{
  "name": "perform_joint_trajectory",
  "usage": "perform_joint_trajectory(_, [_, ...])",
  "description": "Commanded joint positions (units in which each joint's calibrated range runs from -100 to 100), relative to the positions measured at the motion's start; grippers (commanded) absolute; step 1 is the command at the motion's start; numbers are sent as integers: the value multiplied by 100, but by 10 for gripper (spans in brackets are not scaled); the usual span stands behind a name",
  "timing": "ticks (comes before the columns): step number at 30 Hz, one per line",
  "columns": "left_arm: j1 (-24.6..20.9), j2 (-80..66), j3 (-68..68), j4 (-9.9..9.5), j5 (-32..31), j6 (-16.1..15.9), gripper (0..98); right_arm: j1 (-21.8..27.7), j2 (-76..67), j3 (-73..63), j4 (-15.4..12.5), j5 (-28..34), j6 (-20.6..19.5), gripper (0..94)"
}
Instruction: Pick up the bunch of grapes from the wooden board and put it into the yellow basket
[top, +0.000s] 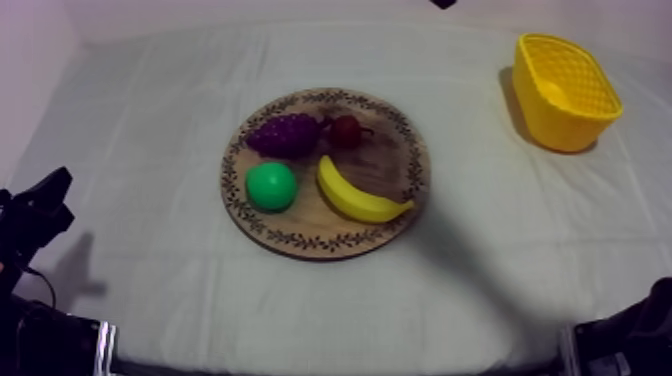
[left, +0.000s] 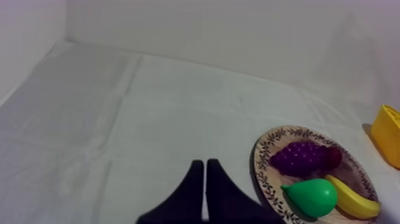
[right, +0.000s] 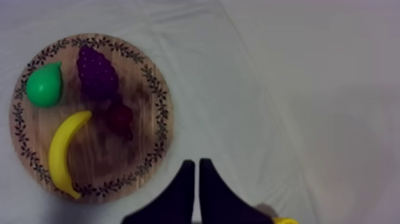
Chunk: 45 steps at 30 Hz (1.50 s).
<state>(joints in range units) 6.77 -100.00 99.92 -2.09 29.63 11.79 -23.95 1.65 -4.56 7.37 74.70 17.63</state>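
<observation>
Left gripper: fingers pressed together in a narrow wedge, nothing held, over bare cloth beside the wooden board. Right gripper: likewise closed, empty, near the board's rim. Bunch of grapes lies on the board, touching the small red fruit. Yellow basket stands well apart.

The worktop is covered by a grey-white cloth marked with shallow creases and fold lines. A plain pale wall rises behind the far edge, and a second wall meets it at the left corner. Lighting is soft, with faint shadows on the cloth.
</observation>
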Motion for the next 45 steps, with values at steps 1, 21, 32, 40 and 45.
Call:
perform_joint_trajectory(1, [0,0,-3,2,4,1,1,-47,307,-446,10,153,25,4])
perform_joint_trajectory(21, [0,0,-3,2,4,1,1,-572,2741,-3525,-55,1645,414,4])
perform_joint_trajectory(32, [0,0,-3,2,4,1,1,-632,3919,-4809,-196,2249,469,5])
perform_joint_trajectory(40, [0,0,-3,2,4,1,1,-654,4257,-4718,-232,2294,511,52])
perform_joint_trajectory(45, [0,0,-3,2,4,1,1,-649,4326,-4664,-238,2296,515,176])
